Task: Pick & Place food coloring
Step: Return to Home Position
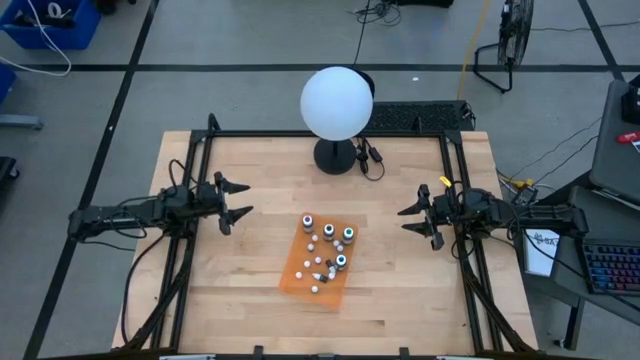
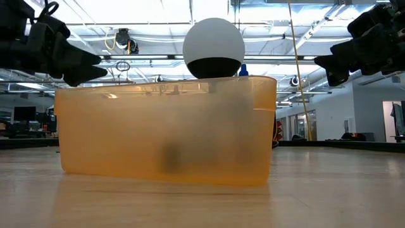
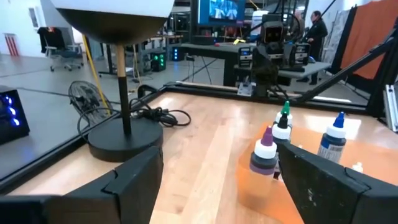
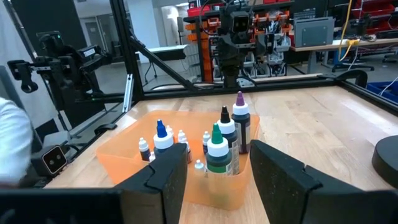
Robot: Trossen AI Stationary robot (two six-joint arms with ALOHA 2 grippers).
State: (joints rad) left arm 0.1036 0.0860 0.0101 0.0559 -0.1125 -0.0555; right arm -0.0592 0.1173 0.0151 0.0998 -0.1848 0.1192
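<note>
We see small food coloring bottles [image 1: 327, 236] in the translucent orange plastic bin [image 1: 294, 273]; left gripper [image 1: 241, 198] and right gripper [image 1: 408, 220] stand released.

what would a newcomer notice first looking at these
The big white globe lamp on its black base, at the middle of the table's back edge, catches the eye first. Next comes the translucent orange bin at the table's centre, crowded with small food coloring bottles. The left claw and right claw hang open on either side, holding nothing.
</note>
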